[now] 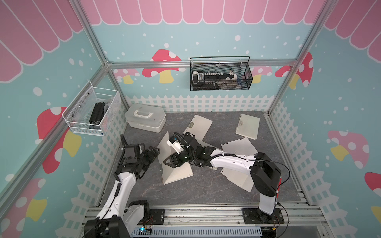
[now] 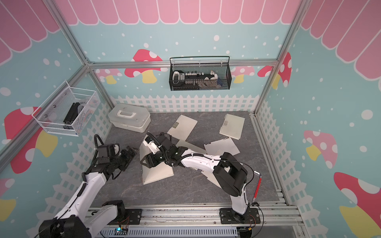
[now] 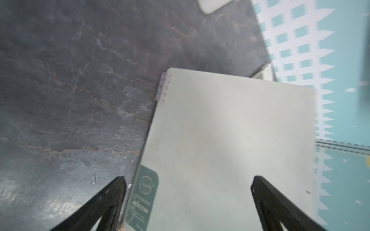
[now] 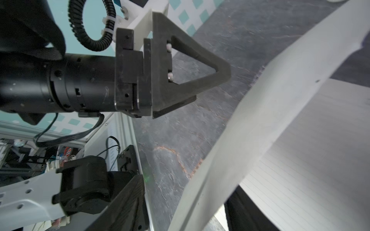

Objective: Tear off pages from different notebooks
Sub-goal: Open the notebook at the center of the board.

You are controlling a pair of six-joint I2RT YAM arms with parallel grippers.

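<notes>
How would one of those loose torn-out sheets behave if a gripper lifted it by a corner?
Probably floppy: the loose page looks thin and lies nearly flat on the table, so it should droop. Likely very light, apt to slide when pushed. Its torn hole edge may rip further.

Desk (image 1: 195,191): grey marbled surface. An open notebook (image 1: 179,175) lies near the centre, with one raised sheet (image 1: 164,144) standing up from its coil edge. The right gripper (image 1: 167,162) is raised over the open leaves, close against that sheet. The left gripper (image 1: 154,152) is just beyond the sheet's far face. Fingers are apart on both. One closed notebook (image 1: 199,126) lies behind the centre, and a second closed notebook (image 1: 248,126) lies at the back right. Loose pages (image 1: 239,147) lie scattered under the right arm. A white box (image 1: 144,121) sits at the back left.
</notes>
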